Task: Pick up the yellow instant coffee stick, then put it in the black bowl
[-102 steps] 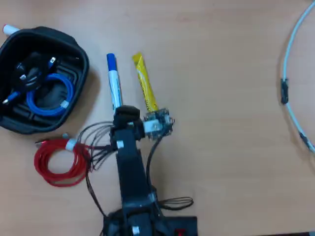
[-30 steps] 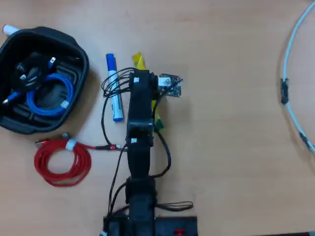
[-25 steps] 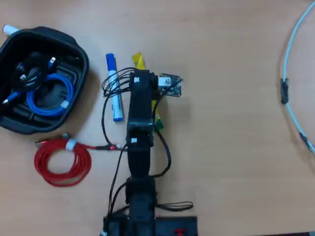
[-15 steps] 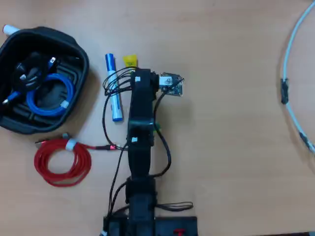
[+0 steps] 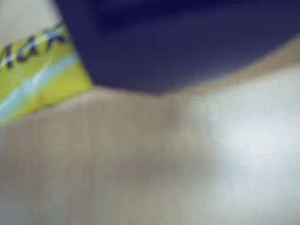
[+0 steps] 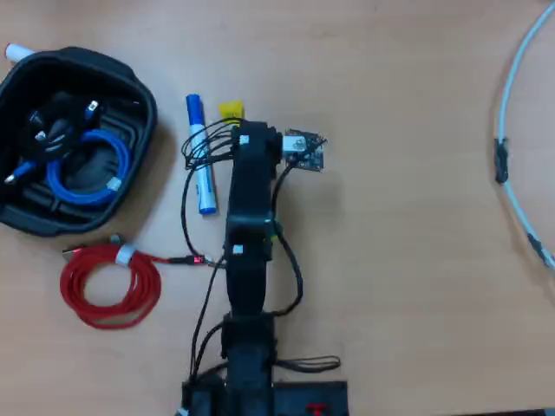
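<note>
A black robot arm [image 6: 247, 260] reaches up the middle of a pale wooden counter [image 6: 399, 260], seen from overhead. Its wrist, with a small circuit board [image 6: 303, 151] on the right side, sits over the yellow instant coffee stick [image 6: 230, 109]. Only the stick's yellow top end pokes out above the wrist, and a sliver of green shows at the arm's right edge lower down; the rest is hidden beneath the arm.

The pincer itself is underneath the wrist from above. In the blurred wrist view a dark blue-black shape fills the top of the picture, with the yellow printed sachet [image 5: 37, 75] beside it at upper left over the wood. The pincer is shut, but I cannot tell whether it grips the stick.

Just left of the arm lies a blue-and-white marker pen [image 6: 200, 156], roughly parallel to the arm. Further left, in the top-left corner, sits the black bowl [image 6: 143, 108], well apart from the stick, holding a coiled blue cable [image 6: 87, 169] and dark plugs. Below the bowl a red coiled cable [image 6: 108, 290] rests on the counter. A pale curved tube [image 6: 512, 130] runs along the right edge.
</note>
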Robot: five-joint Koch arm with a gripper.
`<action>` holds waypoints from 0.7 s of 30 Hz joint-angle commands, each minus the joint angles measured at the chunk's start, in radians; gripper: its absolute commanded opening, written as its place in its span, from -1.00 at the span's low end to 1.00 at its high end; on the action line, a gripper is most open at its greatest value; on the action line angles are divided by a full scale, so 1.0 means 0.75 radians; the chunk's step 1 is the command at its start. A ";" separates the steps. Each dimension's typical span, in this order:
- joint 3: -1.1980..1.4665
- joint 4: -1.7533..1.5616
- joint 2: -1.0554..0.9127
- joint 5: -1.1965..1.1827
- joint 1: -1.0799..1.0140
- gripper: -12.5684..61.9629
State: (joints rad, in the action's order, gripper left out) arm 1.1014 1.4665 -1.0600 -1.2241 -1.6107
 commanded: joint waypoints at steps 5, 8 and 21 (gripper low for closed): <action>-0.070 0.180 -0.517 0.012 -0.014 -0.84; -0.070 0.200 -0.667 0.047 -0.004 -0.84; -0.088 -0.004 -0.892 0.399 0.397 -0.84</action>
State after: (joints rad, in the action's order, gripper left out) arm 1.1014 1.5693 -1.6797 -0.9848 -1.3560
